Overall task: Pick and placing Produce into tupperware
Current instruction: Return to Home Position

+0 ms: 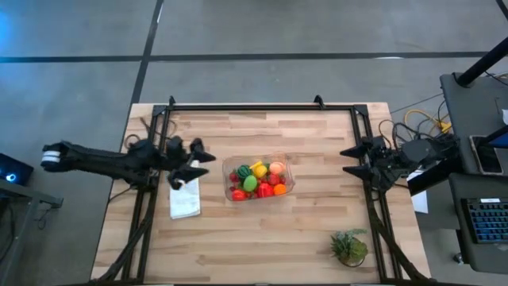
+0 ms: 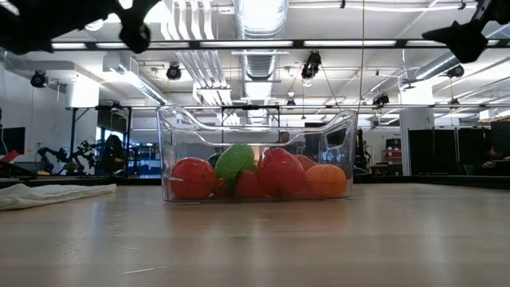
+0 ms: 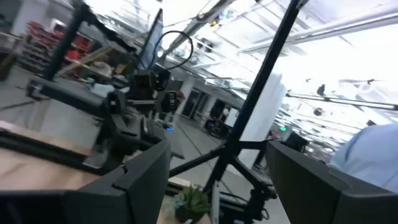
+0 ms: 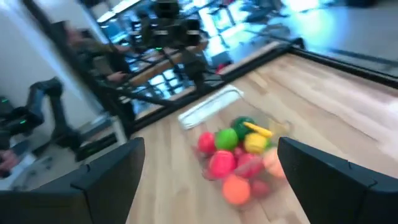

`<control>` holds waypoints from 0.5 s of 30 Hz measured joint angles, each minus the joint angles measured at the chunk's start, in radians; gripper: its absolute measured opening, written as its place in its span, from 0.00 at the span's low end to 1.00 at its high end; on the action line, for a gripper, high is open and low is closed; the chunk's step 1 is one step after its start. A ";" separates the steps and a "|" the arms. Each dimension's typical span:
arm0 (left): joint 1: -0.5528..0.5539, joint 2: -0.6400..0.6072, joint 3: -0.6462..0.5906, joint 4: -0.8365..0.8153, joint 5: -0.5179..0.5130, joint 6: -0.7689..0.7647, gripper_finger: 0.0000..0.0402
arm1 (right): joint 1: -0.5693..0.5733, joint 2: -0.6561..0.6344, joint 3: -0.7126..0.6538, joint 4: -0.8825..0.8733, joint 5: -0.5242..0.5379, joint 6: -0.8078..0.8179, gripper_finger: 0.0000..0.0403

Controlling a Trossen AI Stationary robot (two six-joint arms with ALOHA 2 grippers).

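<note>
Robotics laboratory in an industrial hall: exposed ceiling ducts (image 2: 260,20), concrete floor (image 1: 278,28), a distant robot arm (image 4: 57,109), keyboard (image 1: 486,220) beside the wooden workbench (image 1: 278,234).

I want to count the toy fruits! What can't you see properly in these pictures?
Low view: front produce in the tupperware hides pieces behind.
High view: the pile is too small to count.
Left wrist view: faces away; only the plant tuft shows.
Low view: the top edge cuts off the left claw and right claw, both open, at the table's sides.
</note>
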 joint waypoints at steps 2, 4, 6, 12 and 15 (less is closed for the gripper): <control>0.013 -0.104 -0.039 -0.063 -0.015 0.008 0.62 | 0.000 -0.008 0.012 -0.057 0.020 0.043 0.89; 0.019 -0.203 -0.078 -0.145 -0.053 0.007 0.62 | -0.001 -0.016 0.013 -0.072 0.006 0.075 0.89; 0.023 -0.300 -0.114 -0.239 -0.108 -0.007 0.62 | 0.000 -0.030 0.002 -0.074 -0.037 0.101 0.89; 0.024 -0.519 -0.214 -0.377 -0.184 -0.010 0.62 | 0.000 -0.059 -0.058 -0.067 -0.051 0.168 0.89; 0.024 -0.622 -0.261 -0.379 -0.184 -0.010 0.62 | 0.000 -0.074 -0.084 -0.058 -0.044 0.171 0.89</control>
